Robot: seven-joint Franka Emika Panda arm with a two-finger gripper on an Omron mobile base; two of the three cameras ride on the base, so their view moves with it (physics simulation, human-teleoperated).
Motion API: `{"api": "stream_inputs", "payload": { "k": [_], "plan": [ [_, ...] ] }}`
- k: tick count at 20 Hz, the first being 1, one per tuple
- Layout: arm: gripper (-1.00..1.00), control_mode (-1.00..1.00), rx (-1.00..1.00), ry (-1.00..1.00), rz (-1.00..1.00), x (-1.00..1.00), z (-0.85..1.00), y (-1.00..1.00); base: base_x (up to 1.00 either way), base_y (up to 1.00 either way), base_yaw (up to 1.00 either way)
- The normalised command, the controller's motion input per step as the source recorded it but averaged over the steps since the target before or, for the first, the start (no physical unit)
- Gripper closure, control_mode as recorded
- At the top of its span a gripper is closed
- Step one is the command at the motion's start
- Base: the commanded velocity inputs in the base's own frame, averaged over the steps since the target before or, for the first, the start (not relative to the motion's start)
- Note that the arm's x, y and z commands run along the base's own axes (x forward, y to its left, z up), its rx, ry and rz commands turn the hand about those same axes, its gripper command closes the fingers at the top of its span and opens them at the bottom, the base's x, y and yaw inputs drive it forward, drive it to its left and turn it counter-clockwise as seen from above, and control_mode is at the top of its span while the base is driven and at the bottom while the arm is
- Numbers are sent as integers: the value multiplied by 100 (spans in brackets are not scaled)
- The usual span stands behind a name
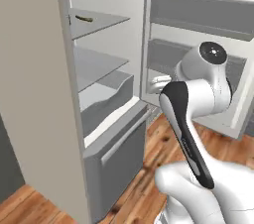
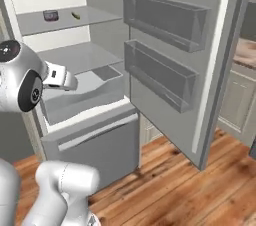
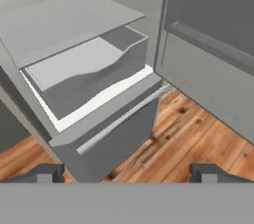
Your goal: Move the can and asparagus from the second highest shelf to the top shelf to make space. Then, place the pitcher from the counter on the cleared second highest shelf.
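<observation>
Can point(image 2: 50, 15) and asparagus point(image 2: 75, 15) sit on the top shelf point(image 2: 95, 15); second highest shelf point(image 2: 80, 56) bare. My gripper point(image 3: 127, 172) gapes wide, holding nothing. Pitcher placement remains.

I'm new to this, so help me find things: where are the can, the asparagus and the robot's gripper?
can point(image 2: 50, 15), right base view, its side.
asparagus point(image 2: 76, 15), right base view, mid-stalk.
gripper point(image 3: 128, 172), hand view, between the open fingertips.
</observation>
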Motion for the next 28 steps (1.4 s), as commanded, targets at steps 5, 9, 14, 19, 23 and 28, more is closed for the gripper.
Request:
{"api": "stream_inputs", "payload": {
  "k": [5,9,14,19,23,28],
  "plan": [
    [-100,100,0,0,0,0,0,0,-6,-32,-61],
    [-100,100,0,0,0,0,0,0,0,-40,-66],
    [-100,100,0,0,0,0,0,0,0,-24,-69],
    [-100,100,0,0,0,0,0,0,0,-21,-70],
    [-100,100,0,0,0,0,0,0,8,-17,-67],
    [-100,100,0,0,0,0,0,0,28,-13,-60]
  ]
}}
